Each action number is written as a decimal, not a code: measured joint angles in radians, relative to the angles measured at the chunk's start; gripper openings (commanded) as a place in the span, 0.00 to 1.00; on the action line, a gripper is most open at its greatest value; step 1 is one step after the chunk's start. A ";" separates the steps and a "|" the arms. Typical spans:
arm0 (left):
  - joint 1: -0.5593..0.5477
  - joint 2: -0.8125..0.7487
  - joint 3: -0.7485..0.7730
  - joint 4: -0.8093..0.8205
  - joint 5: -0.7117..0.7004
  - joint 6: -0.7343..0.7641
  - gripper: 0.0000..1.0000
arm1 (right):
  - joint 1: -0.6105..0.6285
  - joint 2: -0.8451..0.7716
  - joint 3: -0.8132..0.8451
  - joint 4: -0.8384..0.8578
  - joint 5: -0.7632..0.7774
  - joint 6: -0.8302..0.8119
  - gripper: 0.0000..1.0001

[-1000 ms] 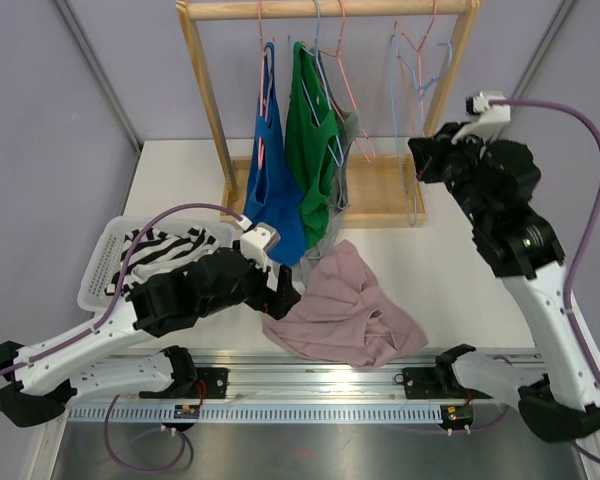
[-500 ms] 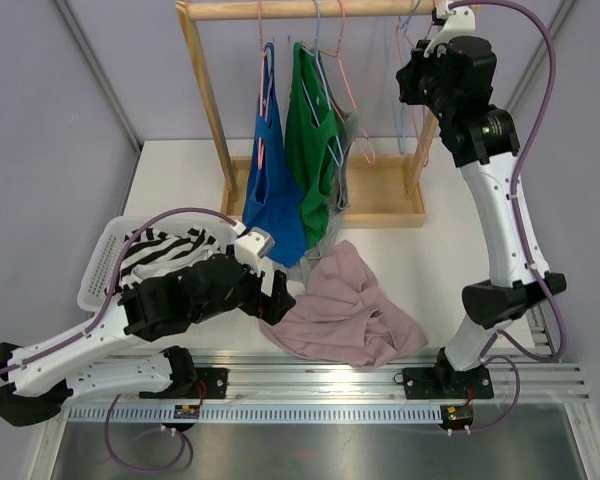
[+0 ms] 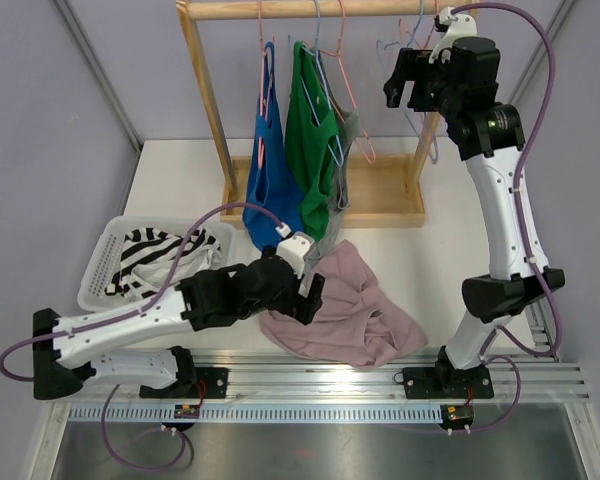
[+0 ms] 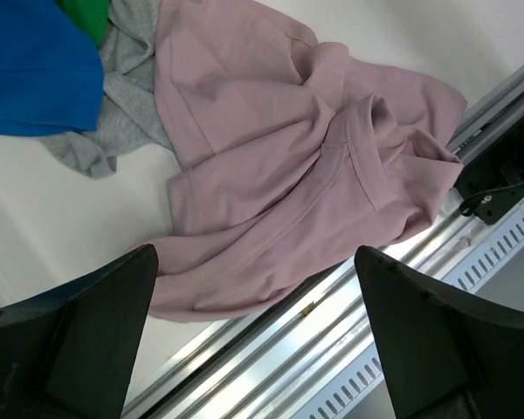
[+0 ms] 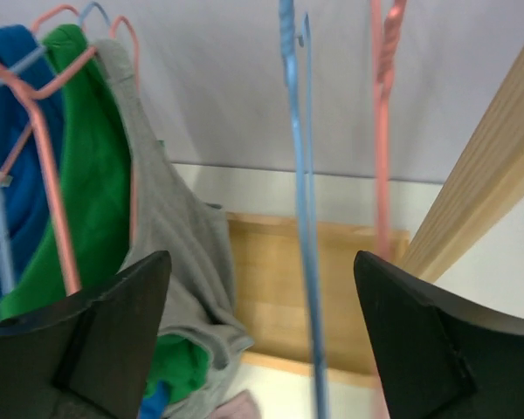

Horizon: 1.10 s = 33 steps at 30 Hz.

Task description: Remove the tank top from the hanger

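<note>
Up by the rack, the right arm has moved further back to the hangers within the last second, and the right gripper [image 3: 405, 93], pinched tight a moment ago, now stands wide. From its wrist camera a bare blue hanger [image 5: 295, 175] hangs in the gap between the two fingers, with a bare pink hanger [image 5: 382, 131] just beside it; I cannot tell whether either finger touches the wire. The left arm has slid rightward along the near edge of the table [image 3: 180, 170].

On the left of the table sits a white basket [image 3: 98, 262] with a black-and-white striped garment [image 3: 155, 250] heaped inside it.

A mauve tank top [image 3: 355, 310] lies crumpled on the table near the front rail, off any hanger. The left gripper [image 3: 310, 293] hangs over its left edge, fingers spread wide with nothing between them, and its wrist camera looks at a slant onto the mauve cloth. The right gripper is well apart from it, high above the far side of the table.

Three more tops are on hangers on the rack: a blue top [image 3: 270, 190], a green top [image 3: 310, 150] and a grey top [image 5: 175, 227], whose hem trails down beside the mauve one.
</note>
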<state>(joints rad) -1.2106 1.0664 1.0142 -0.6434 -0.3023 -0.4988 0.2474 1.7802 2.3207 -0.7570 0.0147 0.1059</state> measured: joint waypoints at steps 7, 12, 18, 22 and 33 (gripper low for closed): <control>-0.001 0.343 0.011 0.213 0.032 -0.001 0.99 | 0.000 -0.333 -0.271 0.018 -0.082 0.000 0.99; -0.020 0.628 0.059 0.287 0.049 -0.011 0.99 | 0.000 -0.700 -0.581 0.064 -0.111 0.010 1.00; -0.054 0.777 0.125 0.313 0.032 -0.050 0.29 | 0.000 -1.015 -0.795 0.088 -0.141 0.024 0.99; -0.085 0.801 0.142 0.334 0.006 -0.076 0.00 | 0.000 -1.074 -0.831 0.084 -0.148 0.029 0.99; -0.130 0.488 0.228 -0.140 -0.344 -0.188 0.00 | 0.000 -1.096 -0.839 0.082 -0.150 0.037 1.00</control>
<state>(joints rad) -1.3407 1.5547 1.2419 -0.7834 -0.6460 -0.6865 0.2474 0.6846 1.4815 -0.6746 -0.1349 0.1432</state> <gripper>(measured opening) 0.050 0.993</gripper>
